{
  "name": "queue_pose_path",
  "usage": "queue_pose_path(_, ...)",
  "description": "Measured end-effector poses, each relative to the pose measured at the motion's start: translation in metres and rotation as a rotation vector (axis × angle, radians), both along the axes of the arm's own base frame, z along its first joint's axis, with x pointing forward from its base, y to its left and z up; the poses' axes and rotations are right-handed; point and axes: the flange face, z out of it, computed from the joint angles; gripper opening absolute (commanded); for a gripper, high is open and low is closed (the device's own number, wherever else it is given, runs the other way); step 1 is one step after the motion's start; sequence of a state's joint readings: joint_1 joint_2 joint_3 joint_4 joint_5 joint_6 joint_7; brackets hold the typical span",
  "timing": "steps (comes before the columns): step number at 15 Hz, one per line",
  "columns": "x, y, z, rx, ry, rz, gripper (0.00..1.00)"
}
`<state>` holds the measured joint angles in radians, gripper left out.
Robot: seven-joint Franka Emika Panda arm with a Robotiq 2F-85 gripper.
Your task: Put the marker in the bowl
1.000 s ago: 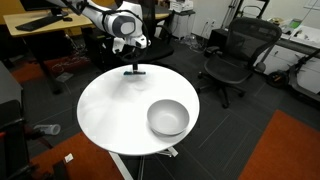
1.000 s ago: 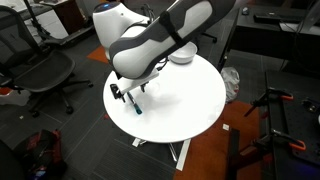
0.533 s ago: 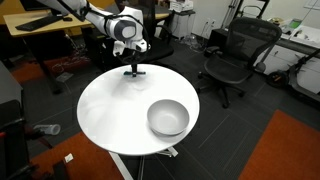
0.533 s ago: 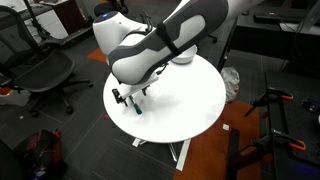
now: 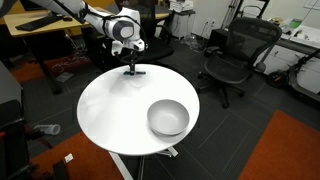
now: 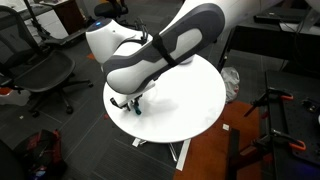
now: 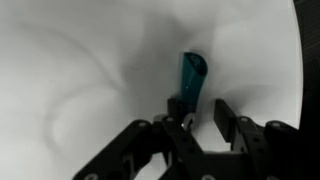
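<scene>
The marker, a thin stick with a teal end, lies on the white round table at its far edge. My gripper is down over it, its fingers on either side. The left finger touches the marker; a gap shows between the marker and the right finger. In the exterior views the gripper reaches the table top, and a bit of the marker shows under it. The light-grey bowl stands empty at the table's near right, well apart from the gripper. The arm hides it in one exterior view.
A black office chair stands past the table, another chair beside it in an exterior view. A wooden desk is behind the arm. The table's edge runs close by the marker.
The gripper has come down a little onto the marker and its fingers have drawn in around it. The marker and bowl have not moved.
</scene>
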<state>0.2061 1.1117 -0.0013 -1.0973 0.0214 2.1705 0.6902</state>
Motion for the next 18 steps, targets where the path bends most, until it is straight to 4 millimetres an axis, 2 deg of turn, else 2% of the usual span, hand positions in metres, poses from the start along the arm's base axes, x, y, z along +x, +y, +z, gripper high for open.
queue_pose_path(2,0.002,0.004,0.001,0.002,-0.007,0.005,0.01)
queue_pose_path(4,0.003,0.007,0.001,0.002,-0.011,0.008,0.05)
queue_pose_path(10,0.008,0.001,0.01,-0.005,-0.028,0.001,0.05)
queue_pose_path(13,0.017,-0.012,0.038,-0.01,-0.067,-0.014,0.05)
queue_pose_path(18,0.028,-0.035,0.105,-0.013,-0.142,-0.043,0.05)
